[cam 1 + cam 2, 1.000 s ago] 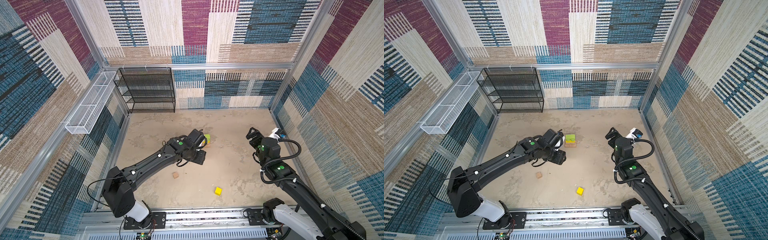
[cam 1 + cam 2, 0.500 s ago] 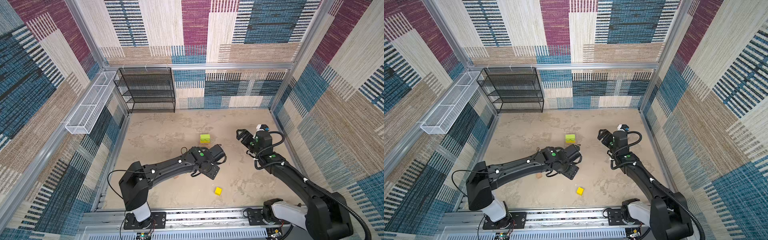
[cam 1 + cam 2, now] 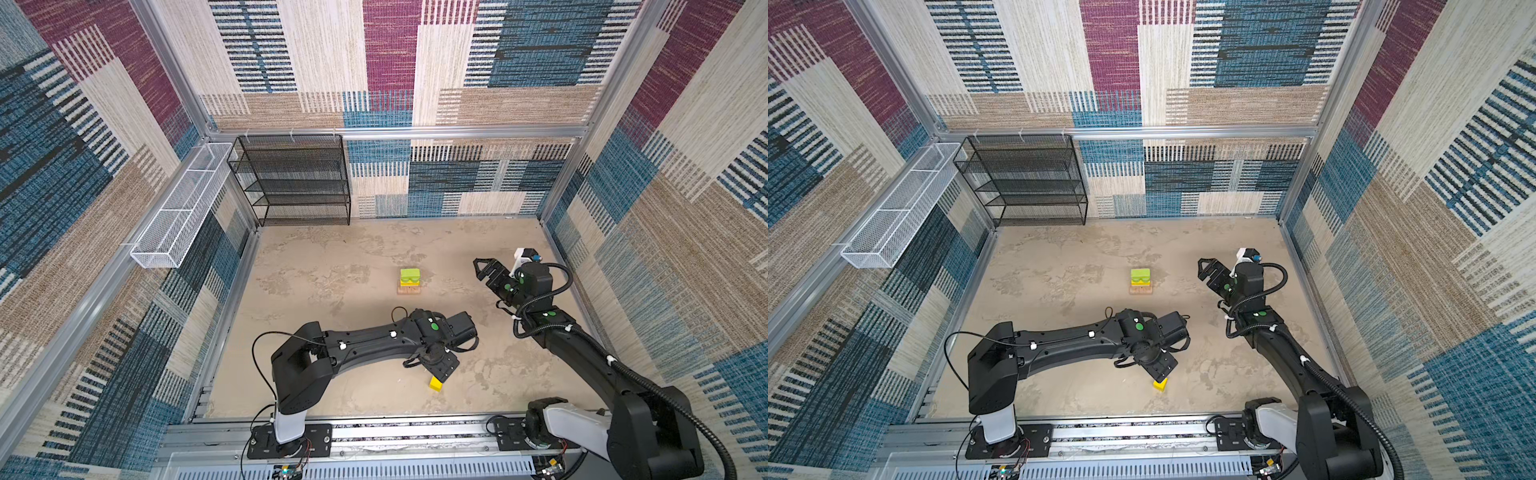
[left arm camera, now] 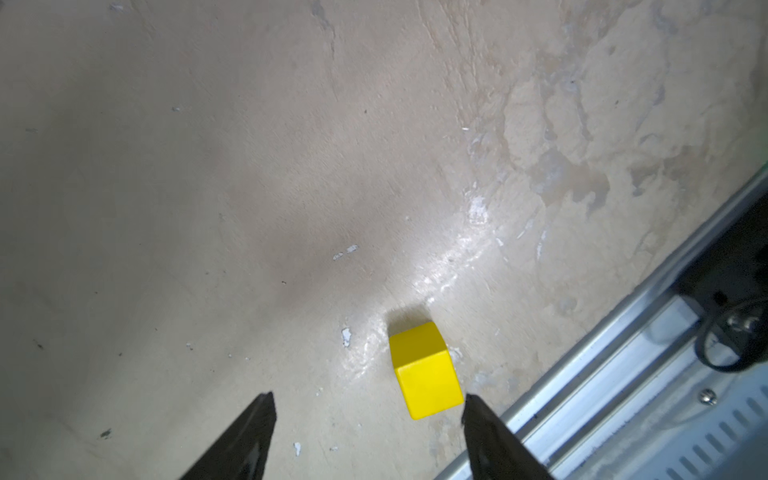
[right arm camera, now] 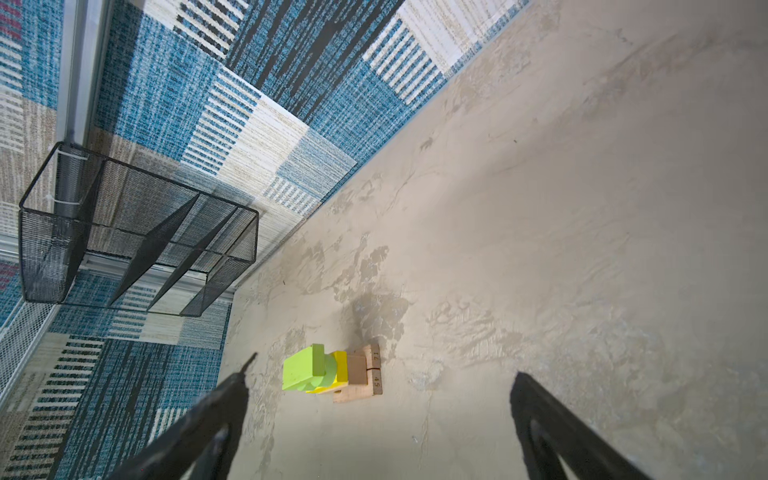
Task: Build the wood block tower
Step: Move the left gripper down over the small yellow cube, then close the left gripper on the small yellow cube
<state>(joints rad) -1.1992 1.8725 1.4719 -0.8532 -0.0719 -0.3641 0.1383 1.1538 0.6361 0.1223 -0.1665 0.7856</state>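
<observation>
Obs., for you at the controls:

- The small wood block tower stands near the middle of the mottled beige desk. It has tan bars at the base, a yellow layer above them and lime green pieces on top. Bare desk lies all around it.
- A yellow wooden cube lies alone near the front edge, well apart from the tower.
- Your left pincer hangs low over that cube, jaws wide and holding nothing. In the left wrist view the cube sits on the desk just beside one finger, and I cannot tell whether they touch.
- The left arm stretches across the front half of the desk and hides the surface under it.
- Your right pincer is raised to the right of the tower and faces it, jaws spread wide and empty. The desk between them is open.
- Edges: an aluminium rail runs along the front, close in front of the cube, so room is tight there.
- A black wire-mesh shelf rack stands in the back left corner, and a white wire basket hangs on the left wall. Both are well clear of the arms.
- Patterned walls close in the other sides.
</observation>
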